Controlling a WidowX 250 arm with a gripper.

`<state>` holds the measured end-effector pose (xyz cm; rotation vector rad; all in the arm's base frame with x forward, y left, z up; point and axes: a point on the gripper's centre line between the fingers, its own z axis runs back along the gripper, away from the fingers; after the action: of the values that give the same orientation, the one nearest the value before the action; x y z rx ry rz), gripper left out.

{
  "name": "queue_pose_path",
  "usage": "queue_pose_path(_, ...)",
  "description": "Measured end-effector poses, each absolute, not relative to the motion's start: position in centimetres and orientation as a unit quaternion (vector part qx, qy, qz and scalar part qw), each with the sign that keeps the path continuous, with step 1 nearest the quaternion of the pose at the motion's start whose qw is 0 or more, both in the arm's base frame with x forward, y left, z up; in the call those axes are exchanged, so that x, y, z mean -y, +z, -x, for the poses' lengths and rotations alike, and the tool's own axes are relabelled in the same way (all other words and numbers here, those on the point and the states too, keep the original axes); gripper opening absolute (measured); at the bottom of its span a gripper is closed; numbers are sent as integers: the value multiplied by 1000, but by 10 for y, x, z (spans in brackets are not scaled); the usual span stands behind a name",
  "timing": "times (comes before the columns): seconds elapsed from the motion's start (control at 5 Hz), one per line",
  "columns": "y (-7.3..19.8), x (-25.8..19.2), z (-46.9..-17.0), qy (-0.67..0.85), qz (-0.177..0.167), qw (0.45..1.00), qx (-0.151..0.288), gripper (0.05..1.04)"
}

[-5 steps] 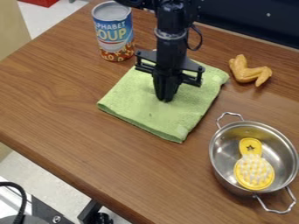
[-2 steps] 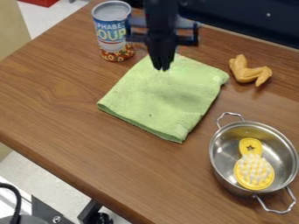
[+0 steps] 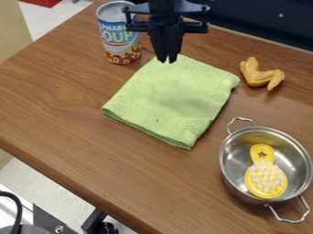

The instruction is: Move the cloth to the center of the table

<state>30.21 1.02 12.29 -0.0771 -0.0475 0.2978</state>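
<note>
Green cloth (image 3: 174, 100) lies flat on the wooden table (image 3: 67, 100), my gripper (image 3: 167, 60) over its far edge, whether spread or closed I cannot tell, and a sideways swing there could topple the soup can (image 3: 120, 39) standing close by.

On the tall cylindrical metal can with a blue, white and red label (image 3: 115, 43), we read "SOUP" in large yellow letters. Directly above it, we read "PHABE" in smaller white letters, part of a partly hidden word. On the red lower band, we identify yellow letters, too small to read reliably.
</note>
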Motion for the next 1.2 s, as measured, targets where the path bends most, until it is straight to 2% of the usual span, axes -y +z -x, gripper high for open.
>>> queue_pose_path(0.2,132,-10,-296,155,40,987,34,438)
queue_pose_path(0.4,126,-13,-290,164,34,986,28,730)
queue_pose_path(0.6,124,-15,-285,173,28,984,28,971)
queue_pose_path(0.8,124,-15,-275,179,24,983,31,997)
queue_pose_path(1.0,122,-25,-261,188,-1,981,43,997)
queue_pose_path(1.2,119,-46,-252,240,-15,967,88,997)
